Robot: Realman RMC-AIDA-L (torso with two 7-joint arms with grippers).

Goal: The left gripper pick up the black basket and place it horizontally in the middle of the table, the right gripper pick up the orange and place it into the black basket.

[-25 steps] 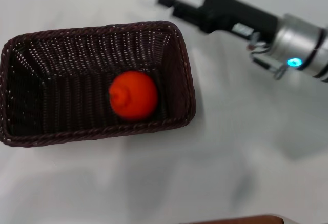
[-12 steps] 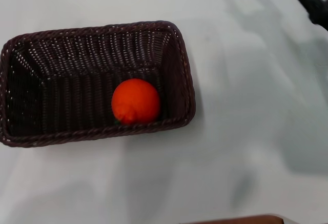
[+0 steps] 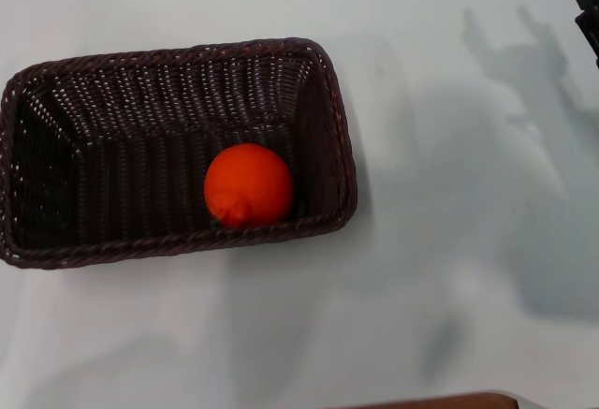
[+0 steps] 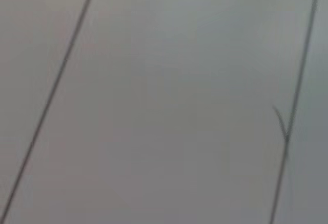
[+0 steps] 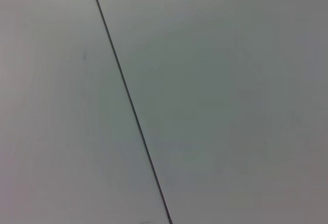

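Note:
The black basket [image 3: 178, 241] lies lengthwise across the left half of the white table [image 3: 449, 269] in the head view. The orange [image 3: 249, 184] rests inside it, near its right end and front wall. Only a dark sliver of my right gripper [image 3: 590, 11] shows at the right edge of the head view, far from the basket. My left gripper is out of view. Both wrist views show only a plain pale surface with thin dark lines.
A brown edge [image 3: 440, 401] shows at the bottom of the head view. The arm's shadow falls on the table at the right [image 3: 533, 81].
The right gripper has drawn back to the right, from beside the basket's far right corner to the edge of view. The orange has rolled slightly and settled in the basket.

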